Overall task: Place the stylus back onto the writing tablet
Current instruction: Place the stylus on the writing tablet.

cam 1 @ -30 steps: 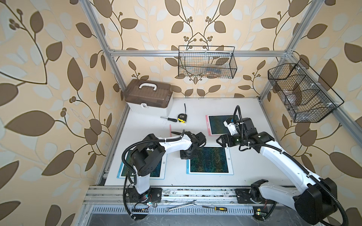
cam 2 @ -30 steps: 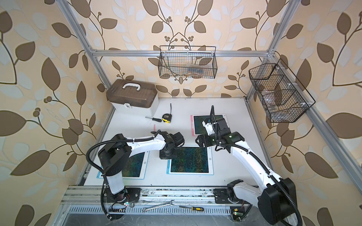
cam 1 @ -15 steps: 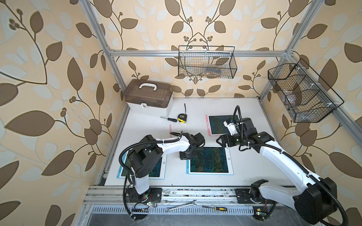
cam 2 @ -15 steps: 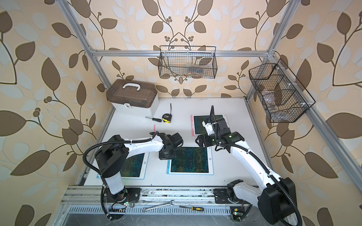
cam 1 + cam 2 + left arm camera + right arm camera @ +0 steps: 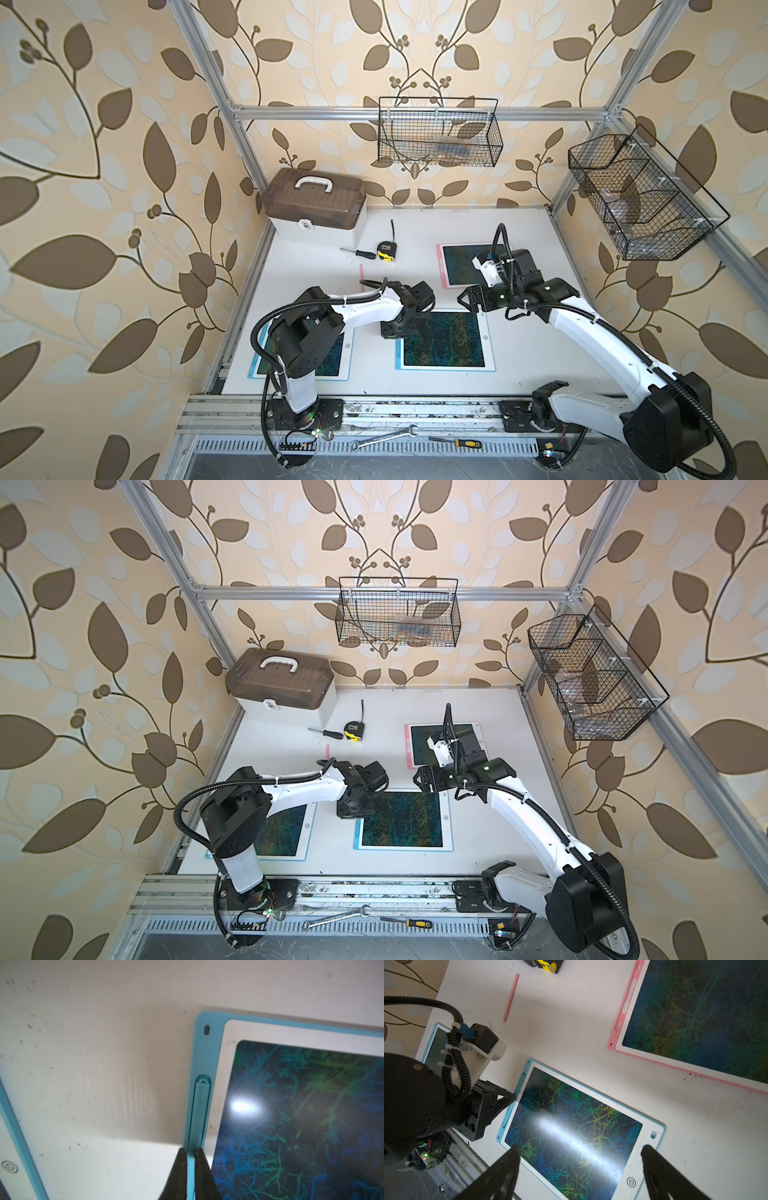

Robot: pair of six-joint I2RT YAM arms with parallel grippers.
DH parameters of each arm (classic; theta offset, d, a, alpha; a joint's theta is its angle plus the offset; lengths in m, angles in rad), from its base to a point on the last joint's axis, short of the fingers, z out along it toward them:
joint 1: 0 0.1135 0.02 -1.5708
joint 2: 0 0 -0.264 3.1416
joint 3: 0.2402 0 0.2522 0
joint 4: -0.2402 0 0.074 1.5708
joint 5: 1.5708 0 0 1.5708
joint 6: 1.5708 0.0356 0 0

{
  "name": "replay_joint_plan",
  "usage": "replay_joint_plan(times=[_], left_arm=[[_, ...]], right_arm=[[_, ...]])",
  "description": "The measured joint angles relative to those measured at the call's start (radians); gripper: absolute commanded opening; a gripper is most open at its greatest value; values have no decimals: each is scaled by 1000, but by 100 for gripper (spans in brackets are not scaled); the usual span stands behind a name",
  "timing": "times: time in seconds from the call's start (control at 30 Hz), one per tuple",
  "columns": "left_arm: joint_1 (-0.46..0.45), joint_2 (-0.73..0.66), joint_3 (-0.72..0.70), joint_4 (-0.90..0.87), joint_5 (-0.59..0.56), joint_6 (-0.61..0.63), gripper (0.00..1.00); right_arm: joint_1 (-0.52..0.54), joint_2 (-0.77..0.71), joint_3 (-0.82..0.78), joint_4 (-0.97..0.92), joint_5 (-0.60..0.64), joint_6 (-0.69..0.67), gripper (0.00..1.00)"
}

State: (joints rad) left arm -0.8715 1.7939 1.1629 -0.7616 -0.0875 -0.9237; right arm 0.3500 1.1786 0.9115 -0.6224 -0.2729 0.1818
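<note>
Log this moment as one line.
left gripper: shut on blue stylus | blue stylus: lying in edge slot of middle blue tablet | right gripper: open, empty | pink stylus: lying loose

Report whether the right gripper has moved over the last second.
No. The right gripper stays open above the gap between the pink tablet and the middle blue tablet.
</note>
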Motion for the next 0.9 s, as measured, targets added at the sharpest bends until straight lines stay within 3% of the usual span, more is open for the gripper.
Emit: replay_joint_plan(times=[0.43,0.9], left_arm=[[55,-71,24,-9,-1,4,16],[134,-180,-89,73,33,54,25]], right_arm=[[21,3,32,-22,24,1,91],[37,65,73,-68,100,101,91]])
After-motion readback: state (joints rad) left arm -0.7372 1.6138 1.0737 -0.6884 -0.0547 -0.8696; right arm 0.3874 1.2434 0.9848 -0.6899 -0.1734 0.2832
